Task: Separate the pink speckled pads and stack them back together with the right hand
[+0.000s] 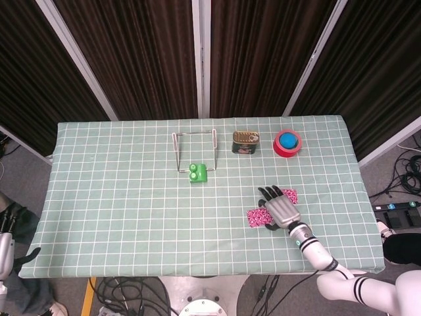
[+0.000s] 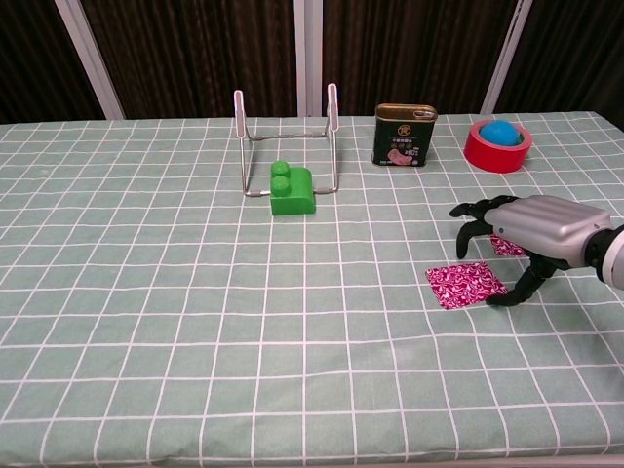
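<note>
Two pink speckled pads lie apart on the green checked cloth at the right. The nearer pad lies flat and fully visible in the chest view. The farther pad is mostly hidden under my right hand. That hand hovers over both pads, palm down, fingers spread and curved downward, holding nothing. Its thumb tip touches the cloth just right of the nearer pad. My left hand shows only partly at the left edge, off to the side of the table.
A wire rack stands at the back centre with a green toy block in front of it. A dark tin and a red tape roll holding a blue ball stand at the back right.
</note>
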### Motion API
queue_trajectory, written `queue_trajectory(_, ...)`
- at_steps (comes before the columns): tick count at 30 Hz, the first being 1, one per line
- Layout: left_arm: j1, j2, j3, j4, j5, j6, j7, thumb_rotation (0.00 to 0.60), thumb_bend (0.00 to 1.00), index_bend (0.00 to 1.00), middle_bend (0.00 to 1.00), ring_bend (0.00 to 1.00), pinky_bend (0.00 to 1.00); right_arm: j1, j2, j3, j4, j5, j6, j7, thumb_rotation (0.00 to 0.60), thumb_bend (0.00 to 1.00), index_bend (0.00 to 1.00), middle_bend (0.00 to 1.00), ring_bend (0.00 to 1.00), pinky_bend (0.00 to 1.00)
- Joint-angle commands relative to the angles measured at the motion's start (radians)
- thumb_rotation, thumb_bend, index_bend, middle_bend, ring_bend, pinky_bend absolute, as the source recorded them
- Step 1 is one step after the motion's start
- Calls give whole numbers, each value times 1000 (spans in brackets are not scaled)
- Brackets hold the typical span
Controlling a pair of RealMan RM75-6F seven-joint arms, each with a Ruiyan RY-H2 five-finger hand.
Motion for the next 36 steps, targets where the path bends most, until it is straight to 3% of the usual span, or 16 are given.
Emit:
queue_trajectory(1,1,1,0,-1,0,0,0,600,32,176,150,116,127,-8,11,14,4,5,20,11,510,123,290,14,0,0)
queue_trajectory(13,-1,1,1,-5,4,0,4,600,32,176,150,116,128,-7,-17,88,127,150,-21,13,506,122,303,14,0,0)
queue_trajectory(23,-2,4,0,-14,1,-1,13,600,32,176,150,116,128,11,-80,105,246,197,-74,14,508,124,308,17,0,0)
queue_trajectory(36,-1,3,2,-9,0,-3,8,600,32,176,150,116,127,11,-104,109,289,205,-86,13,509,125,382,53,0,0)
